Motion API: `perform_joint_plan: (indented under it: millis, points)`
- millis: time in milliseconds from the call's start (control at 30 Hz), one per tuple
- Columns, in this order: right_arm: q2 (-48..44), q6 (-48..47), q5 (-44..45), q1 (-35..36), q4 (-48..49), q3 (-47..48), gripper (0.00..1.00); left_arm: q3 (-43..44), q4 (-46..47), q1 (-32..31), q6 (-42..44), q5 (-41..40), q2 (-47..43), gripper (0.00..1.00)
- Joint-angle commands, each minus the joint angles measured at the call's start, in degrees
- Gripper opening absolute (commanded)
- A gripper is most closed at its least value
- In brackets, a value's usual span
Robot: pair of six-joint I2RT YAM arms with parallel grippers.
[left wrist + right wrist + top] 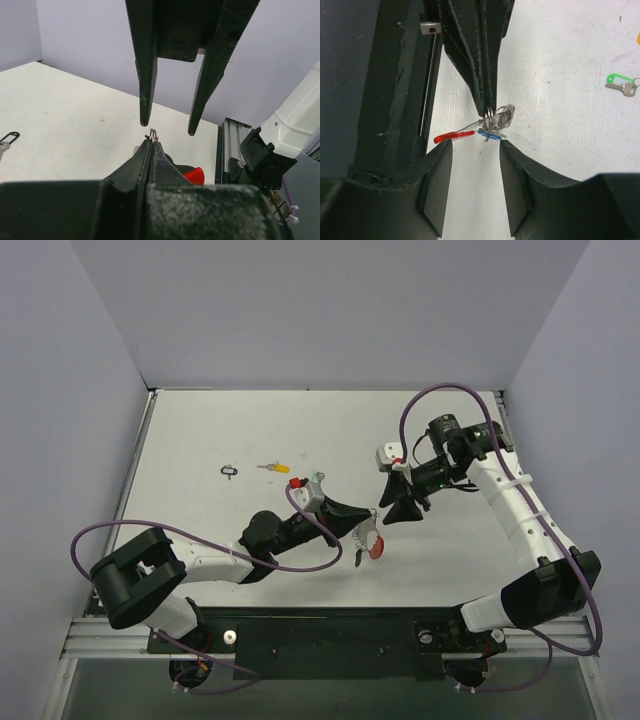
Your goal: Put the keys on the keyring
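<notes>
The left hand point(152, 137) is closed on the keyring point(503, 116) near the middle of the worktop point(200, 440), its red tag point(452, 136) and a blue-tagged key point(490, 135) just beside the ring. The right hand point(476, 145) faces it, fingers apart, gripping nothing. A yellow-tagged key point(272, 468) and a green-tagged key point(620, 82) lie apart on the worktop

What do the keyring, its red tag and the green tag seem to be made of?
The keyring looks like bare metal: thin silver loops that glint. Its red tag seems plastic, evenly coloured with a soft shine. The green tag is probably plastic too, vivid and smooth.
</notes>
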Motion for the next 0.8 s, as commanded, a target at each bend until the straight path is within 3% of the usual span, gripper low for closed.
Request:
perform_joint_plan:
  millis: [0,333,533,667,767]
  points:
    - [1.5,1.9,-2.8,-0.4,-0.5,1.4,0.38,0.6,11.5,-0.1,-0.9,-0.6,-1.5,0.00]
    - [-1.2,9.9,0.7,1.7,8.7,-3.8,0.31,0.8,11.3,-0.2,-0.9,-1.9,-1.7,0.00]
    - [-2.2,14.1,3.7,3.6,12.9,-5.2,0.20,0.4,11.1,-0.1,-1.3,-3.4,-2.1,0.00]
    - [-4.0,16.3,5.7,4.6,16.1,-6.7,0.06,-0.1,11.0,-0.1,-1.4,-5.5,-2.3,0.00]
    - [-5.4,18.3,9.0,6.2,18.2,-8.4,0.04,-0.6,11.4,-0.1,-2.1,-8.4,-2.4,0.00]
